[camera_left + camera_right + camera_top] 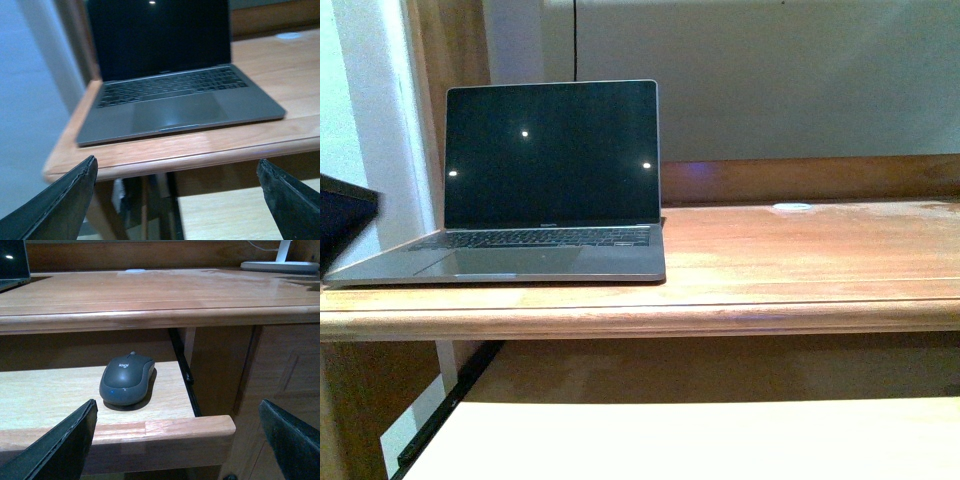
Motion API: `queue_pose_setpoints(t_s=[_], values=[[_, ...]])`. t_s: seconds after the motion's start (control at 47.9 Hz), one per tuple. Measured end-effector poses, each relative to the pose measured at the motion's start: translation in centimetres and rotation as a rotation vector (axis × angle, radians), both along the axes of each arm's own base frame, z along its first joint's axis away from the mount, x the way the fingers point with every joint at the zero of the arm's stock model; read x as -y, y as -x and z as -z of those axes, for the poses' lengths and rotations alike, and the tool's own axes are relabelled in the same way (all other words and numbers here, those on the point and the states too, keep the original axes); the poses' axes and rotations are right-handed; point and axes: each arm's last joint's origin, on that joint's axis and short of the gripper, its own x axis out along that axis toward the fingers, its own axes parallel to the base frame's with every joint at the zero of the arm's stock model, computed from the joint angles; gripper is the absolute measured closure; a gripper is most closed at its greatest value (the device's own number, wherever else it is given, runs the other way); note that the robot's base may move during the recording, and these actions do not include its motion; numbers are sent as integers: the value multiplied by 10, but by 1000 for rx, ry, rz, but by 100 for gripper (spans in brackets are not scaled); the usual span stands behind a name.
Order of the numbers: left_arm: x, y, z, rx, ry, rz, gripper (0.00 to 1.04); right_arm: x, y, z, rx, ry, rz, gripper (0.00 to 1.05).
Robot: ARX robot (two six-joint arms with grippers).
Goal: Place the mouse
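The mouse point(126, 380), dark grey and domed with a scroll wheel, lies on the light wooden pull-out tray point(45, 395) under the desk top, close to the tray's right end. My right gripper point(177, 402) is open, low in front of the tray's front lip, with nothing between its fingers point(65, 445); the mouse is a little beyond them, nearer the left finger. My left gripper point(176, 161) is also open and empty, held before the desk's front edge facing the laptop point(175, 100). In the front view the mouse and my right gripper are out of sight.
The open grey laptop point(550, 180) stands at the left of the wooden desk point(800, 260). A small flat white disc point(792, 207) lies at the desk's back. A white lamp base point(277, 265) stands at the far right. A black rail point(181, 360) and a wooden cabinet side point(220, 370) border the tray.
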Motion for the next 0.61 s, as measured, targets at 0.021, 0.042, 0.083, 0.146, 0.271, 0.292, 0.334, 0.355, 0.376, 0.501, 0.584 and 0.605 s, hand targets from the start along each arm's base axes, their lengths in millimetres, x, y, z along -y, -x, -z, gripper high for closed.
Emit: queue_pose_setpoints(t_s=[0.021,0.042,0.083,0.146,0.271,0.292,0.334,0.355,0.376,0.501,0.584,0.605], values=[[-4,8,-2,8,-4,-38,8,0,0,0,0,0,0,7],[-6,13,-3,12,-2,-60,8,0,0,0,0,0,0,7],[-10,27,-3,13,-5,-102,8,0,0,0,0,0,0,7],[-15,46,0,2,-14,-148,8,0,0,0,0,0,0,7],[-22,80,12,-9,3,-196,8,0,0,0,0,0,0,7],[-23,83,13,-9,19,-184,8,0,0,0,0,0,0,7],[-24,85,15,-14,41,-186,8,0,0,0,0,0,0,7],[-24,85,16,-9,49,-184,9,0,0,0,0,0,0,7],[-24,85,17,4,71,-174,12,0,0,0,0,0,0,7],[-37,86,49,34,124,-130,38,0,0,0,0,0,1,7],[-45,86,63,29,128,-139,53,0,0,0,0,0,0,7],[-47,85,65,29,128,-140,56,0,0,0,0,0,0,7]])
